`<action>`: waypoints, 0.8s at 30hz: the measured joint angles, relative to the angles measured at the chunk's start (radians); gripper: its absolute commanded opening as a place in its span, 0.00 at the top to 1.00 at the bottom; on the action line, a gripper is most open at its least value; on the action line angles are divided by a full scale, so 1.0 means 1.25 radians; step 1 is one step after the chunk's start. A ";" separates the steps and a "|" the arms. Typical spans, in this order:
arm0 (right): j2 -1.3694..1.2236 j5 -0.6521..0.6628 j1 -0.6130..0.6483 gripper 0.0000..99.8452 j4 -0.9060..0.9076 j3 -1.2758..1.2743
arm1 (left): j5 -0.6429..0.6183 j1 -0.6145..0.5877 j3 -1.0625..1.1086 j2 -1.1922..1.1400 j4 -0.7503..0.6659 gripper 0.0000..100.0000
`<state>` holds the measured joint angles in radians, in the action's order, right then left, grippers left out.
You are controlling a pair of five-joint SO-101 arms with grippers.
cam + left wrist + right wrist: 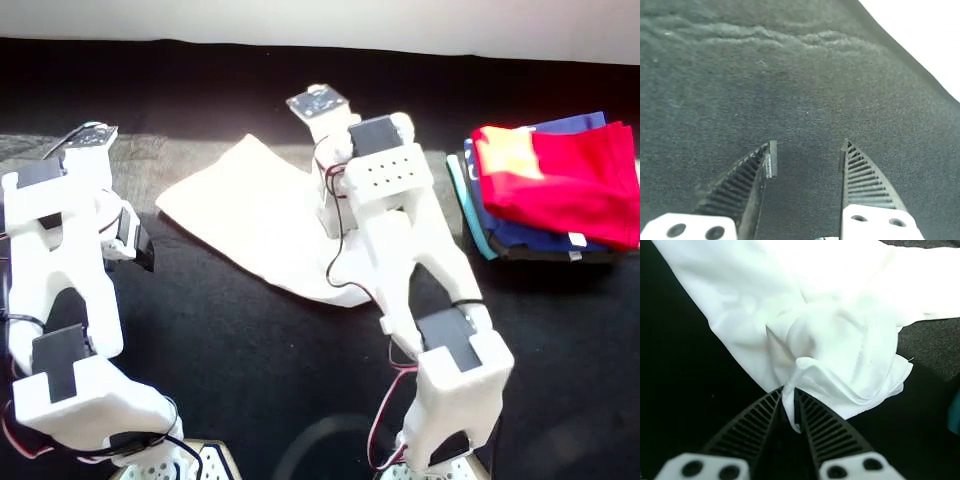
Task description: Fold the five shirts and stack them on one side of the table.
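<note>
A white shirt [250, 215] lies partly folded on the black cloth in the middle of the table. My right gripper [790, 392] is shut on a pinched fold of the white shirt [830, 330], near its right edge; in the high view the right arm [385, 185] covers that side of it. At the far right sits a stack of folded shirts [560, 185], red on top with blue, teal and dark ones beneath. Over bare cloth at the left, well clear of the white shirt, my left gripper [807, 152] stands open and holds nothing.
The black table cloth [230, 340] is bare in front of the white shirt and between the two arm bases. The far edge of the table meets a pale wall [300, 20]. Cables hang along the right arm [345, 260].
</note>
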<state>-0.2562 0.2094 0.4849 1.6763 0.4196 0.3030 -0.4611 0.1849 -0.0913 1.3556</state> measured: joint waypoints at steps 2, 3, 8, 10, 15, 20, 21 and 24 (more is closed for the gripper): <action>0.053 0.009 0.000 0.99 0.015 0.000 | 0.000 0.011 0.000 -0.001 0.000 0.79; 0.083 0.023 0.000 0.99 0.031 0.000 | 0.000 0.016 -0.001 -0.001 -0.005 0.79; 0.277 0.097 -0.015 0.99 0.059 -0.083 | -0.072 0.034 -0.054 -0.001 -0.036 0.79; 0.365 0.119 -0.031 0.99 0.060 -0.164 | -0.096 0.056 -0.102 -0.001 -0.033 0.79; 0.595 0.156 -0.044 0.99 0.060 -0.427 | -0.123 0.161 -0.248 -0.049 0.002 0.79; 0.797 0.168 -0.060 0.99 0.043 -0.652 | -0.173 0.259 -0.427 -0.221 0.025 0.79; 0.827 0.168 -0.065 0.99 0.031 -0.691 | -0.193 0.273 -0.469 -0.265 0.033 0.79; 0.900 0.168 -0.085 0.99 -0.005 -0.799 | -0.254 0.314 -0.615 -0.393 0.081 0.79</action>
<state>0.8684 0.4196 0.3790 1.6701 -0.5792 -0.0146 -0.0683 -0.5838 -0.5823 1.4569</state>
